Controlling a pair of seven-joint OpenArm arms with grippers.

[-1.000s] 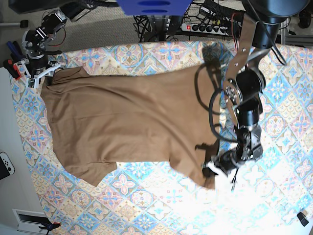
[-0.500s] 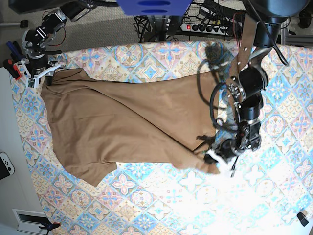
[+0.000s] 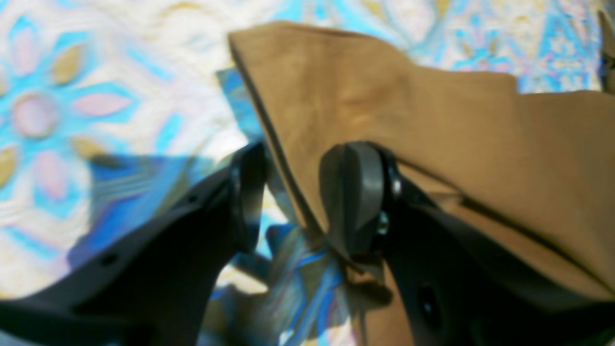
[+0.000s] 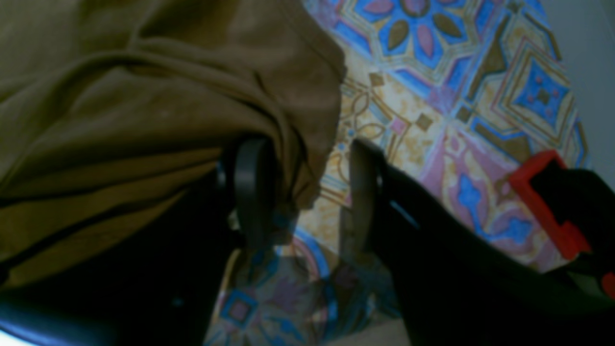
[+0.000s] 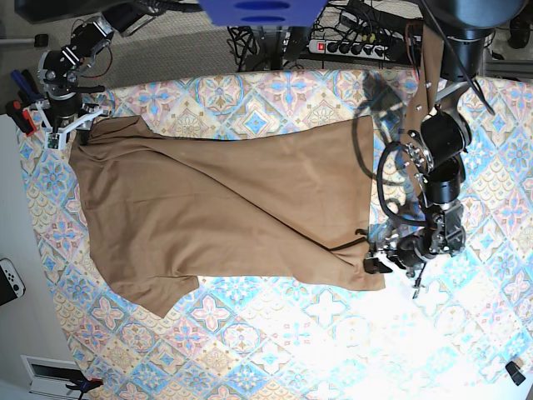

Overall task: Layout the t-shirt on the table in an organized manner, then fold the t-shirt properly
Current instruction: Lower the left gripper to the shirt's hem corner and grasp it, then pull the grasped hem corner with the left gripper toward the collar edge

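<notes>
The tan-brown t-shirt (image 5: 225, 204) lies spread across the table (image 5: 275, 342), sleeves to the left and hem to the right. My left gripper (image 5: 379, 262) sits low at the hem's near right corner. In the left wrist view the left gripper (image 3: 298, 197) is open, and the t-shirt (image 3: 432, 125) edge runs loosely between its fingers (image 3: 355, 197). My right gripper (image 5: 71, 125) is at the far left corner of the shirt. In the right wrist view the right gripper (image 4: 307, 192) stands open, with a fold of the t-shirt (image 4: 192, 96) draped over its left finger (image 4: 252, 187).
A red clamp (image 4: 547, 202) and tools (image 5: 21, 112) lie by the table's far left corner. A power strip (image 5: 350, 46) and cables sit behind the table. A white controller (image 5: 8, 283) lies off the left edge. A small dark object (image 5: 515, 371) rests at the near right.
The left gripper carried the hem corner up and to the right, laid it down, and opened its jaws. The right arm has not moved.
</notes>
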